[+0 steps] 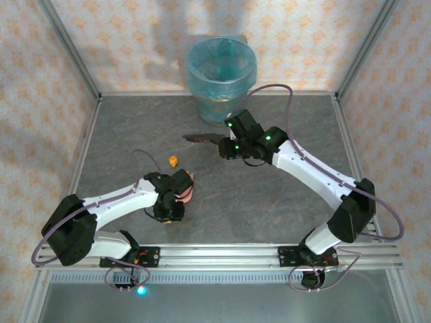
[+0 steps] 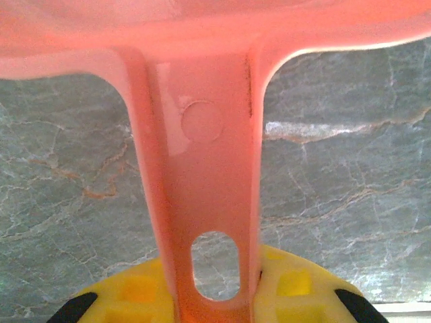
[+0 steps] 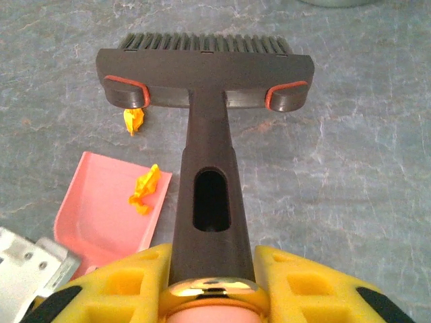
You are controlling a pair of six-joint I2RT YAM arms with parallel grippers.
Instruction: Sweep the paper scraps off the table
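Note:
My left gripper (image 2: 215,296) is shut on the handle of a pink dustpan (image 2: 202,155), held low over the table (image 2: 337,195). In the top view this gripper (image 1: 176,194) and the dustpan (image 1: 184,188) are left of centre. My right gripper (image 3: 212,276) is shut on the dark handle of a brush (image 3: 205,74), whose bristles point away from me. One orange paper scrap (image 3: 133,120) lies on the table by the brush head's left end. Another orange scrap (image 3: 145,188) rests on the dustpan's (image 3: 101,208) front lip. From above, an orange scrap (image 1: 173,161) lies between dustpan and brush (image 1: 202,138).
A translucent blue-lined bin (image 1: 221,67) stands at the back edge, just behind the right gripper (image 1: 229,147). An aluminium frame (image 1: 222,252) borders the grey marbled table (image 1: 269,202). Part of the left arm's white wrist (image 3: 27,269) shows beside the dustpan.

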